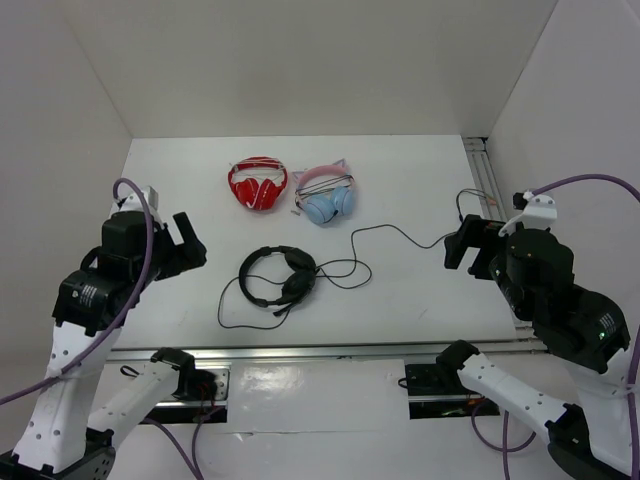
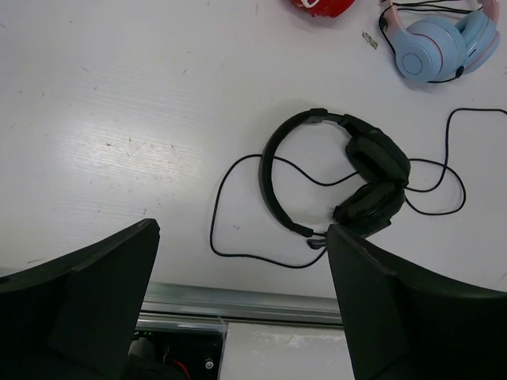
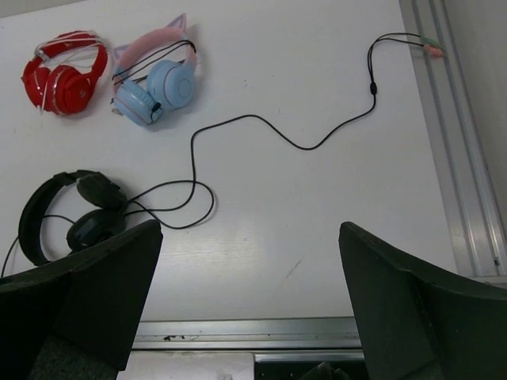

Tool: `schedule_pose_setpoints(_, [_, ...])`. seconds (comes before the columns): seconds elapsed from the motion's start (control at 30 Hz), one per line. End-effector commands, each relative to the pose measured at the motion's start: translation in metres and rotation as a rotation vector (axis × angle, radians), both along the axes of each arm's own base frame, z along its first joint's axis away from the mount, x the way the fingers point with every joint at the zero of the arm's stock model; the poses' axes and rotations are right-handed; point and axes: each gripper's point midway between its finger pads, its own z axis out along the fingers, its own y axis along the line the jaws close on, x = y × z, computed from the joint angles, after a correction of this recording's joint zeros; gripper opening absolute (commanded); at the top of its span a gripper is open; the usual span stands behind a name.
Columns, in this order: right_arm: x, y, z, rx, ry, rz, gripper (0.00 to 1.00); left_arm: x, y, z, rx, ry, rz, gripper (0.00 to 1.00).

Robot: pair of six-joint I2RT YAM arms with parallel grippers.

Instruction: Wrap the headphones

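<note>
Headphones (image 1: 280,275), all black, lay on the white surface (image 1: 420,300) near its front edge, left of centre, with the thin cable (image 1: 400,232) trailing loosely right (towards the far right rail). The left end effector (image 2: 242,313) and right end effector (image 3: 249,309) hovered on either side, fingers apart, holding nothing.

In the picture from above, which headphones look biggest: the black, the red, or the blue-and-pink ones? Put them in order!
1. Black headphones, though they also lie nearer the camera, which may help.
2. Red headphones and blue-and-pink cat-ear headphones: these look about the same size, so I won't rank them.
</note>
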Motion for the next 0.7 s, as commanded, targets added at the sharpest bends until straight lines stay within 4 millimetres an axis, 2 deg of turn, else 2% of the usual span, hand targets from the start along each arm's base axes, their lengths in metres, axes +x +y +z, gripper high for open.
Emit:
schedule_pose_setpoints(0.0, [-0.001, -0.004, 0.012, 0.003, -0.052, -0.006, 1.00, 0.008, -0.005, 0.011, -0.019, -0.046, -0.016, 1.00])
schedule_pose_setpoints(0.07, [0.000, 0.000, 0.014, 0.002, -0.057, 0.022, 1.00, 0.012, -0.008, 0.009, -0.026, -0.043, -0.026, 1.00])
schedule_pose_setpoints(0.13, [0.002, 0.002, 0.008, -0.006, -0.045, 0.023, 1.00, 0.016, -0.019, 0.002, -0.066, -0.035, -0.064, 1.00])
schedule_pose_setpoints(0.17, [0.003, 0.004, 0.002, -0.011, -0.031, 0.031, 1.00, 0.024, -0.024, -0.004, -0.089, -0.047, -0.070, 1.00])
schedule_pose_setpoints(0.23, [0.003, 0.009, 0.001, 0.005, -0.037, 0.052, 1.00, 0.029, -0.031, -0.012, -0.124, -0.045, -0.079, 1.00])
schedule_pose_setpoints(0.27, [0.004, 0.012, 0.000, 0.001, -0.034, 0.068, 1.00, 0.034, -0.034, -0.030, -0.146, 0.007, -0.052, 1.00])
schedule_pose_setpoints(0.37, [0.005, 0.025, -0.004, 0.037, -0.043, 0.127, 1.00, 0.054, -0.046, -0.057, -0.228, 0.045, -0.004, 1.00])
schedule_pose_setpoints(0.4, [0.007, 0.029, -0.010, 0.038, -0.032, 0.141, 1.00, 0.059, -0.052, -0.086, -0.237, 0.115, -0.003, 1.00])
schedule_pose_setpoints(0.43, [0.006, 0.032, -0.010, 0.050, -0.040, 0.156, 1.00, 0.064, -0.060, -0.096, -0.269, 0.136, -0.018, 1.00])
schedule_pose_setpoints(0.47, [0.006, 0.039, -0.011, 0.071, -0.049, 0.187, 1.00, 0.075, -0.064, -0.118, -0.277, 0.174, 0.002, 1.00])
schedule_pose_setpoints(0.5, [0.006, 0.042, -0.009, 0.081, -0.056, 0.200, 1.00, 0.078, -0.066, -0.120, -0.295, 0.163, 0.001, 1.00])
schedule_pose_setpoints(0.53, [0.005, 0.044, -0.009, 0.090, -0.061, 0.215, 1.00, 0.082, -0.068, -0.140, -0.294, 0.214, 0.020, 1.00])
schedule_pose_setpoints(0.57, [0.006, 0.051, -0.012, 0.100, -0.057, 0.240, 1.00, 0.093, -0.074, -0.144, -0.312, 0.192, 0.003, 1.00])
schedule_pose_setpoints(0.63, [0.007, 0.054, -0.014, 0.095, -0.056, 0.255, 1.00, 0.099, -0.081, -0.160, -0.325, 0.218, 0.000, 1.00])
schedule_pose_setpoints(0.67, [0.005, 0.058, -0.014, 0.105, -0.050, 0.282, 1.00, 0.097, -0.087, -0.177, -0.312, 0.261, -0.012, 1.00])
